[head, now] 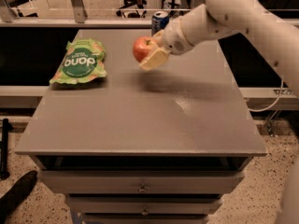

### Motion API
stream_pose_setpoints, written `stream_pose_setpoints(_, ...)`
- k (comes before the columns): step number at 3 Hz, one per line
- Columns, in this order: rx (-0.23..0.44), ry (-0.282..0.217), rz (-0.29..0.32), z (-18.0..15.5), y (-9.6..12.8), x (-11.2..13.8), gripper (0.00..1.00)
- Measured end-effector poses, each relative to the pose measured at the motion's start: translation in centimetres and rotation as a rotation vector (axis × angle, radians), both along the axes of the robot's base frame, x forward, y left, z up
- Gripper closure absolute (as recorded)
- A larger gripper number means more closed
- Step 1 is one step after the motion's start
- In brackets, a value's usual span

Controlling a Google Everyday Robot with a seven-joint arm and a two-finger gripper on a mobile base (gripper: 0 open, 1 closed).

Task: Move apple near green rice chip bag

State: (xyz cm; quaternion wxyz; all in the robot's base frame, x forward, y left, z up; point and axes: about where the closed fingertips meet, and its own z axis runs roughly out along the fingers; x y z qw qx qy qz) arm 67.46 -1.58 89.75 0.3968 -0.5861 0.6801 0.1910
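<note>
The red-orange apple (141,48) is held in my gripper (150,52), which is shut on it and carries it above the grey table top (140,111). The white arm reaches in from the upper right. The green rice chip bag (79,63), light green with a dark green circle and white letters, lies flat on the table's left side. The apple hangs to the right of the bag, a short gap apart from it.
A blue soda can (160,21) stands at the table's far edge, partly behind my arm. The table has drawers (140,183) below its front edge. A railing and floor lie beyond the table; a dark object (16,195) sits on the floor at lower left.
</note>
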Motion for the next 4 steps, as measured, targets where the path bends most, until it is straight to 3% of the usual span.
stream_pose_setpoints(1,0.000,0.045,0.070,-1.8,5.0,2.6,1.00)
stream_pose_setpoints(2,-0.007,0.086,0.115,-3.0,7.4,3.4,1.00)
stream_pose_setpoints(3,-0.023,0.116,0.146,-3.8,8.3,3.6,0.86)
stream_pose_setpoints(4,-0.053,0.130,0.168,-4.3,8.8,3.6,0.63)
